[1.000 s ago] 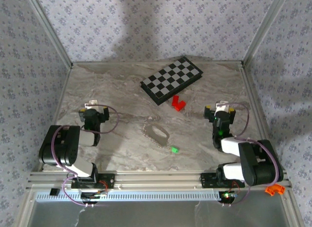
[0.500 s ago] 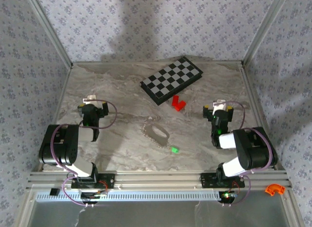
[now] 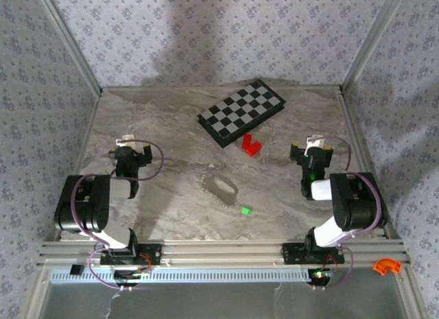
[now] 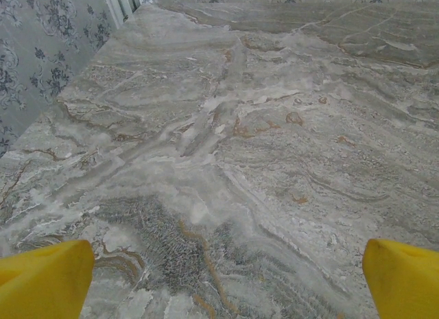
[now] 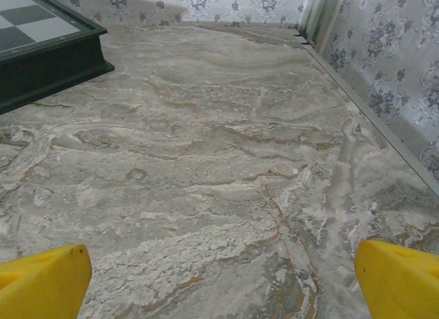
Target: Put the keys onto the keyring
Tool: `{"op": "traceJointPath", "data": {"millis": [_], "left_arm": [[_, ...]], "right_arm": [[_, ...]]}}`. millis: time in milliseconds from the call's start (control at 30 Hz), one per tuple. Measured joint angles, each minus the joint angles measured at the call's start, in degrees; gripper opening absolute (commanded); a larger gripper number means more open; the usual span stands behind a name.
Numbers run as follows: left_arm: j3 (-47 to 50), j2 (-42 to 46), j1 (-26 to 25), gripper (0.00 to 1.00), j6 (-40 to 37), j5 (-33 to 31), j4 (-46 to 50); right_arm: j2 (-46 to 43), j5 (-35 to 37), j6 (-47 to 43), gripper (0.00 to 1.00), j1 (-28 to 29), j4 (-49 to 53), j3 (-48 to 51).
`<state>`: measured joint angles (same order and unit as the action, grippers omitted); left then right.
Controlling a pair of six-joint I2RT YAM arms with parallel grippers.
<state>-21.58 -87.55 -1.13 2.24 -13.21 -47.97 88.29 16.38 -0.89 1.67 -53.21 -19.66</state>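
The keys (image 3: 245, 210), a tiny piece with a bright green head, lie on the marble table near the front middle. Just left of and behind them lies the keyring (image 3: 221, 187), a thin grey beaded chain in a floppy loop. My left gripper (image 3: 130, 149) stands open over the left side of the table, well left of the chain. Its yellow fingertips (image 4: 44, 278) frame bare marble. On the right side my right gripper (image 3: 312, 149) is open too. Nothing lies between its yellow fingertips (image 5: 41, 281), only bare marble.
A black-and-white checkered board (image 3: 241, 111) lies at the back middle, its dark edge (image 5: 48, 65) showing in the right wrist view. A red block (image 3: 251, 145) sits just in front of it. Patterned walls with metal rails enclose the table. An orange piece (image 3: 386, 266) sits off the table's front right.
The right arm has folded back upright and its gripper has shifted slightly right and back. The left gripper has moved a little toward the back. Keys and chain have not moved.
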Motion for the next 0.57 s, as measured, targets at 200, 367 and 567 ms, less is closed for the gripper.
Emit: {"op": "traceJointPath", "data": {"millis": [200,367,567], "left_arm": [[-0.02,0.0,0.0,1.0,0.2,0.02,0.0],[-0.02,0.0,0.0,1.0,0.2,0.0,0.0],[-0.02,0.0,0.0,1.0,0.2,0.0,0.0]], "right_arm": [[0.0,-0.17,0.02,1.0,-0.2,0.83,0.0],[0.0,-0.2,0.04,1.0,-0.2,0.81,0.0],[0.0,-0.22,0.02,1.0,-0.2,0.96,0.0]]}}
